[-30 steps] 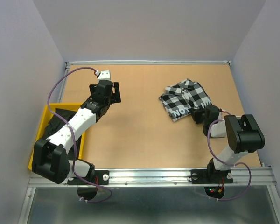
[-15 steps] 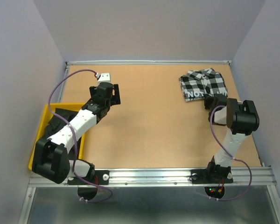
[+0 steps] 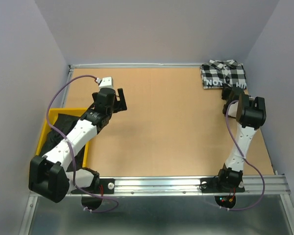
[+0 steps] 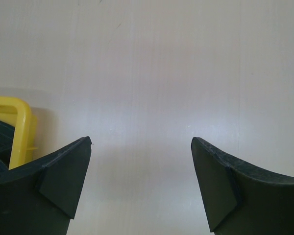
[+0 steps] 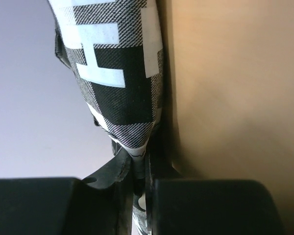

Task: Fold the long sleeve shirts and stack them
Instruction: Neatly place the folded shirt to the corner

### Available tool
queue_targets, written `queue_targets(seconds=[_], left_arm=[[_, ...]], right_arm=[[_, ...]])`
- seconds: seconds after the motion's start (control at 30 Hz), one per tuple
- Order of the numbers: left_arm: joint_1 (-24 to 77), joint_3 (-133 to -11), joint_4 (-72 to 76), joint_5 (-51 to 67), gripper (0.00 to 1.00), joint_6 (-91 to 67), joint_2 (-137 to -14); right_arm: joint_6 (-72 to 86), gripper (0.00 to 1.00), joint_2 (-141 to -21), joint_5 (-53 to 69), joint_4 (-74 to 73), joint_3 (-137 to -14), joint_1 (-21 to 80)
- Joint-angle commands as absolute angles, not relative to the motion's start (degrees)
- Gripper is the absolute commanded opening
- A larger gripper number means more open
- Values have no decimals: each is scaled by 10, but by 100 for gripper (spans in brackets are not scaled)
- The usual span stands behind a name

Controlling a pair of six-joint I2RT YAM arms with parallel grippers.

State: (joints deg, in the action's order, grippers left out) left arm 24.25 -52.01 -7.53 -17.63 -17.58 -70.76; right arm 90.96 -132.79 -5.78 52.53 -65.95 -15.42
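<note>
Cloth of the checked shirt (image 3: 224,74) sits clamped in the right gripper (image 5: 139,169), far right; left gripper (image 4: 141,142) spread wide, holding nothing.

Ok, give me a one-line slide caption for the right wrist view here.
Right end effector shut on a fold of the black-and-white check shirt, white lettering showing, tan tabletop alongside.

A robotics lab test cell: a bare tan surface (image 3: 161,127) boxed in by plain pale walls (image 3: 157,29), the left arm (image 3: 76,134) and right arm (image 3: 239,144) bolted to an aluminium rail (image 3: 161,182) at the near edge, a yellow bin (image 3: 61,110) at left.
</note>
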Motion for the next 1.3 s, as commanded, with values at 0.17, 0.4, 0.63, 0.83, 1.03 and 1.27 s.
queue_targets(seconds=[0.17,0.4,0.63,0.83,1.03,1.27], left_arm=[[239,-575,-136,-155,96,-224,-614],[238,-579,-203,-141,98,-252,-555],[237,-595,-279,-175,99,-286,-453],[237,-653,-404,-223,99,-294,-373],[237,-690,-519,-250,99,-309,-294],[237,-735,-619,-254,99,-319,-219]], right_arm=[[933,48,-1370,-49,526,-721,-159],[906,100,-1266,-53,525,-590,-160],[850,100,-1058,-71,376,-464,-160],[780,100,-922,-74,137,-438,-160],[621,100,-713,-69,-35,-422,-160],[398,100,-470,-70,-293,-511,-160]])
